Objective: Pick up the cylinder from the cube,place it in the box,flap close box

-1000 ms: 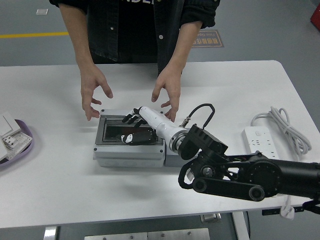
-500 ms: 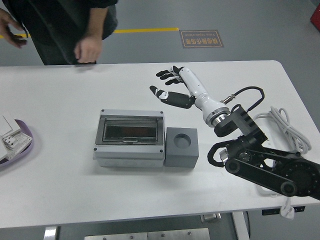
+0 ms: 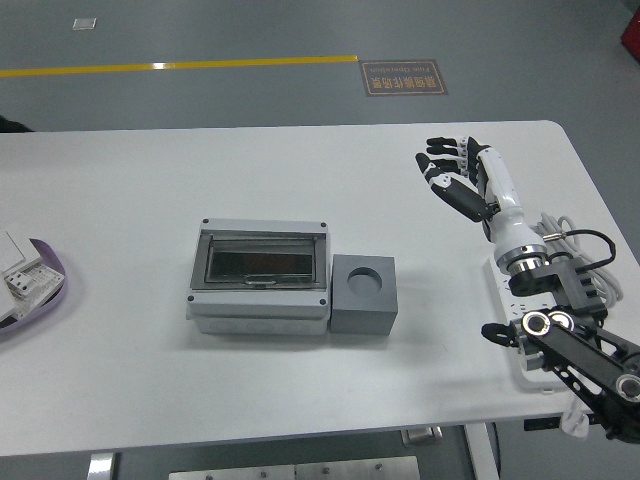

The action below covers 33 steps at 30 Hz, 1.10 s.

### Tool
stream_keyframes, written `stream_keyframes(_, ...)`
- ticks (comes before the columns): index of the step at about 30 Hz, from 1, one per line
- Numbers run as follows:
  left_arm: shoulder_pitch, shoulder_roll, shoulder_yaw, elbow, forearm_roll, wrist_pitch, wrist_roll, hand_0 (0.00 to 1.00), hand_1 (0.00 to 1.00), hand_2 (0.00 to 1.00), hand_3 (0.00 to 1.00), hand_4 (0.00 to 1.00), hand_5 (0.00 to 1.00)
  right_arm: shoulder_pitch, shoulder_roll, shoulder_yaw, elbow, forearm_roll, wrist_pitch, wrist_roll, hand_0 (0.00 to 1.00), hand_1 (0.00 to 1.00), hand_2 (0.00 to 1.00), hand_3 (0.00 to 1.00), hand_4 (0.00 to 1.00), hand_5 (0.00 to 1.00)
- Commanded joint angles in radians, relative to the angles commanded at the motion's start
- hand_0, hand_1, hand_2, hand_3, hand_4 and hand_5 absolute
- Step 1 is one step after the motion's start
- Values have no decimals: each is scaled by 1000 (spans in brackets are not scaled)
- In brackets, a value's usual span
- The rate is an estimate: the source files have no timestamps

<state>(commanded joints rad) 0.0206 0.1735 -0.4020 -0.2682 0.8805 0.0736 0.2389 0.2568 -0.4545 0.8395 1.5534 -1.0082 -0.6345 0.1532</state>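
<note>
A grey box [image 3: 261, 276] with a dark see-through lid lies left of the table's middle, its flap down. Against its right side stands a grey cube [image 3: 363, 293] with an empty round hole in its top. No cylinder shows anywhere. My right hand [image 3: 452, 176] hovers over the table's right part, well clear of the cube, with its black-tipped fingers [image 3: 441, 161] spread and nothing in them. The left arm does not appear.
A white power strip [image 3: 521, 300] with its cord [image 3: 570, 232] lies at the right edge, partly under my right arm. A purple-rimmed tray [image 3: 48, 292] holding white parts sits at the left edge.
My right hand has pulled back from the box to the right side of the table. The person who stood at the far side has gone from view.
</note>
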Motion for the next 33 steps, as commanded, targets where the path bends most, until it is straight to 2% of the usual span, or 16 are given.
stream_keyframes(3, -1, 2, -1, 1, 0, 1, -1, 517, 560, 565, 591, 697, 244, -46, 7, -16, -28, 90, -6, 117, 720, 635, 664, 645, 729, 391)
stream_keyframes(4, -1, 3, -2, 1, 1, 0, -1, 519, 560, 565, 591, 698, 246, -49, 9, -24, -36, 114, -9, 148, 724, 641, 668, 644, 755, 392)
stream_keyframes(8, -4, 6, -6, 0, 8, -2, 1, 519, 560, 565, 591, 698, 246, -40, 22, -69, -64, 214, -11, 276, 724, 641, 668, 644, 755, 392)
stream_keyframes(9, -4, 7, -8, 0, 10, -3, 2, 519, 560, 565, 591, 698, 246, -38, 26, -79, -68, 236, -11, 305, 724, 641, 668, 644, 755, 392)
stream_keyframes(10, -4, 7, -8, 0, 12, -4, 3, 518, 560, 565, 590, 700, 248, -37, 30, -86, -70, 254, -11, 329, 735, 660, 675, 675, 814, 354)
stream_keyframes(15, -4, 9, -14, -1, 19, -8, 6, 518, 560, 565, 590, 700, 248, -27, 43, -121, -81, 314, -11, 440, 735, 660, 675, 675, 814, 354)
stream_keyframes(16, -5, 10, -14, -1, 19, -8, 6, 517, 560, 565, 591, 702, 249, -26, 43, -126, -81, 319, -11, 453, 762, 670, 681, 724, 841, 282)
stream_keyframes(21, -3, 11, -18, -2, 28, -11, 7, 517, 560, 565, 591, 702, 249, -19, 43, -142, -80, 327, -11, 481, 762, 670, 681, 724, 841, 282)
stream_keyframes(22, -3, 12, -18, -2, 29, -12, 6, 517, 560, 565, 592, 703, 250, -20, 44, -139, -79, 326, -11, 483, 758, 668, 673, 713, 816, 191)
stream_keyframes(33, 3, 11, -20, -1, 42, -10, -2, 518, 560, 565, 591, 705, 251, -45, 35, -89, -51, 284, -11, 488, 757, 663, 668, 708, 801, 168)
